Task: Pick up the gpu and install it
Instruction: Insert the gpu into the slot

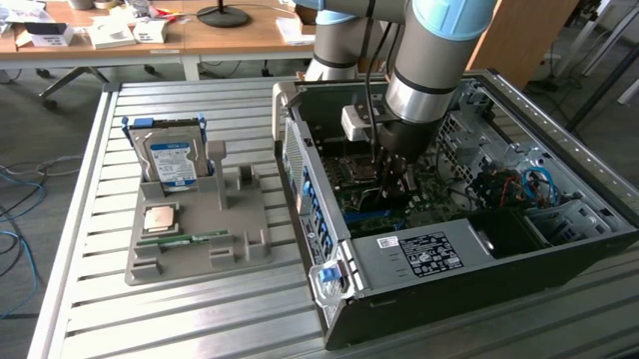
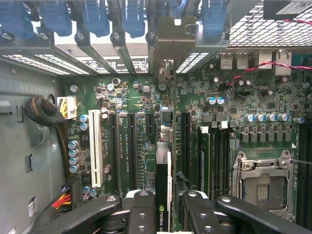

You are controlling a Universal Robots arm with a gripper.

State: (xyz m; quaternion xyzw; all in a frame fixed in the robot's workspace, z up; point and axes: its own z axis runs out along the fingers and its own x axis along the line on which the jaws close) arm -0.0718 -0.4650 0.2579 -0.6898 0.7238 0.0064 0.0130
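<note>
My gripper point(image 2: 165, 217) is shut on the gpu point(image 2: 163, 187), its black fingers point(image 2: 141, 214) pressing either side of the thin card. I see the card edge-on, standing upright on the green motherboard point(image 2: 126, 97) in line with a long black expansion slot. Its silver end bracket point(image 2: 170, 36) reaches the case's rear slot openings. In the exterior view, the arm reaches down into the open computer case point(image 1: 420, 254), and the gripper point(image 1: 393, 183) is low over the motherboard.
On the exterior view's left, a grey fixture tray point(image 1: 190, 254) on the slatted metal table holds an upright hard drive point(image 1: 172, 161), a processor chip point(image 1: 160, 218) and a green memory stick point(image 1: 185, 241). Blue slot clips point(image 2: 92, 19), cable bundles point(image 2: 46, 114) and the processor socket point(image 2: 265, 183) surround the card.
</note>
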